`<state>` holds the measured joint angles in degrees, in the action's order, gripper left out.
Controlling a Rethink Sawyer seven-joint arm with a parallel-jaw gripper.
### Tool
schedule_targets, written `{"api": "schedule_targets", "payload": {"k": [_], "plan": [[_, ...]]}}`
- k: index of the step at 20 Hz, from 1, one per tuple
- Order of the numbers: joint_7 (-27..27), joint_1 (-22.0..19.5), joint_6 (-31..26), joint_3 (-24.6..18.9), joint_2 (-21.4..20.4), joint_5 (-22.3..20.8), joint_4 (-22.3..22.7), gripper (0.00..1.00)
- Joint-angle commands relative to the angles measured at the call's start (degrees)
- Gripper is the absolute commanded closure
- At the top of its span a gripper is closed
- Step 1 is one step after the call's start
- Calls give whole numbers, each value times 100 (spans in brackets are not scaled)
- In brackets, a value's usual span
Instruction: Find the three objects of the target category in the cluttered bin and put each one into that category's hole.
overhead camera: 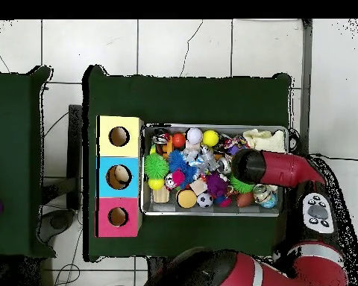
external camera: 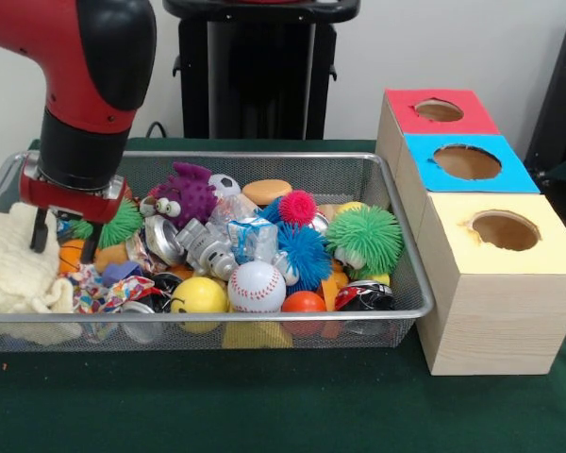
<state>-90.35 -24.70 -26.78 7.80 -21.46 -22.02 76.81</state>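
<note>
The wire-mesh bin (external camera: 410, 247) sits on the green table, full of toys; it also shows in the overhead view (overhead camera: 212, 126). A small cloth piece with a bright multicolour print (external camera: 108, 288) lies at the bin's front left, partly under other toys. I cannot pick out other printed pieces. My gripper (external camera: 64, 241) hangs open over the bin's left end, its dark fingers (external camera: 40, 231) straddling an orange ball (external camera: 71, 257), holding nothing. In the overhead view the arm (overhead camera: 268, 167) hides the gripper. The yellow-topped hole (external camera: 505, 229) is in the nearest box on the right, also seen from overhead (overhead camera: 119, 136).
A large cream knitted cloth (external camera: 14, 264) fills the bin's left end. Green spiky balls (external camera: 363, 236), a blue spiky ball (external camera: 307, 253), a baseball (external camera: 257, 286), a yellow ball (external camera: 199, 295) and a purple toy (external camera: 189, 192) crowd the bin. Blue-topped (external camera: 467, 161) and red-topped (external camera: 439, 109) holes lie behind the yellow one.
</note>
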Motion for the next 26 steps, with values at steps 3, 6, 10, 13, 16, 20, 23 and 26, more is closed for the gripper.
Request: {"api": "schedule_targets", "payload": {"k": [3, 6, 10, 13, 16, 20, 23, 26], "plan": [[-1364, -127, 622, -20, 528, 286, 160, 0], [-1301, -200, 804, -151, 595, 388, 298, 0], [-1274, -56, 789, -43, 651, 484, 262, 0], [-1293, 31, 692, -16, 568, 597, 324, 0], [-1276, 99, 571, 24, 478, 684, 397, 0], [-1248, 121, 525, -3, 392, 821, 517, 0], [-1312, 187, 506, 19, 387, 930, 547, 0], [-1271, 184, 535, -14, 424, 1012, 518, 0]]}}
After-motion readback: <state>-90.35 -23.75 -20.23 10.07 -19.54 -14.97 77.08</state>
